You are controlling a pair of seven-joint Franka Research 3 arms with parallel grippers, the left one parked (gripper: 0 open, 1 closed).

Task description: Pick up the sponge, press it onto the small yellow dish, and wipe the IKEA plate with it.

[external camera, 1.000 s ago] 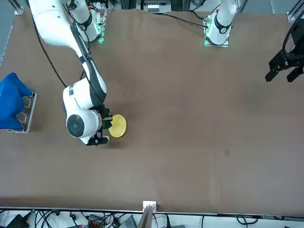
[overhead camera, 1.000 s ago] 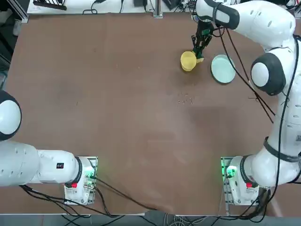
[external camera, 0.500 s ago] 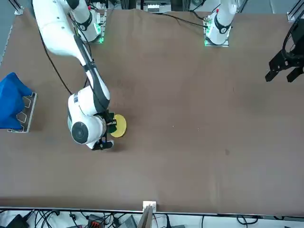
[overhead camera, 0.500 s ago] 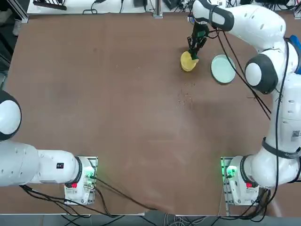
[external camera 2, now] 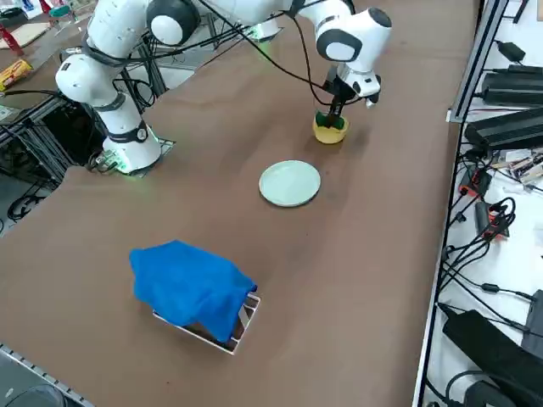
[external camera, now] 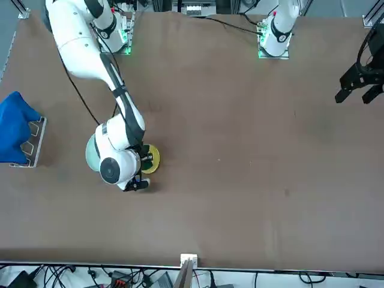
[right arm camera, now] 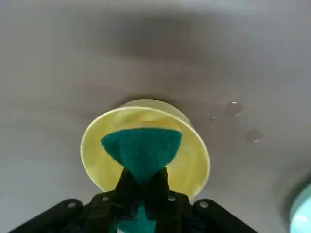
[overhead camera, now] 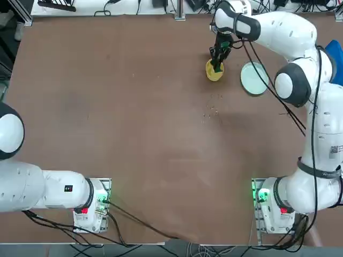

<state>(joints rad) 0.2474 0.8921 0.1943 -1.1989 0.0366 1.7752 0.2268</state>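
Wrist view: sponge (right arm camera: 142, 150) pinched between 2 fingers (right arm camera: 160, 187).

My sponge (right arm camera: 142, 148) shows a matt, slightly rough, fibrous green face, against the smooth, softly glossy yellow dish (right arm camera: 99, 162), which looks like plastic. The pale mint-green plate (external camera 2: 289, 184) looks smooth as well, with a light sheen, and the brown tabletop (external camera 2: 339, 280) is smooth with a dull shine, carrying glossy wet drops (right arm camera: 234, 108). I see soft, matt blue cloth (external camera 2: 193, 284) draped in folds over a rack (external camera 2: 244, 320) of smooth, metal-looking bars.
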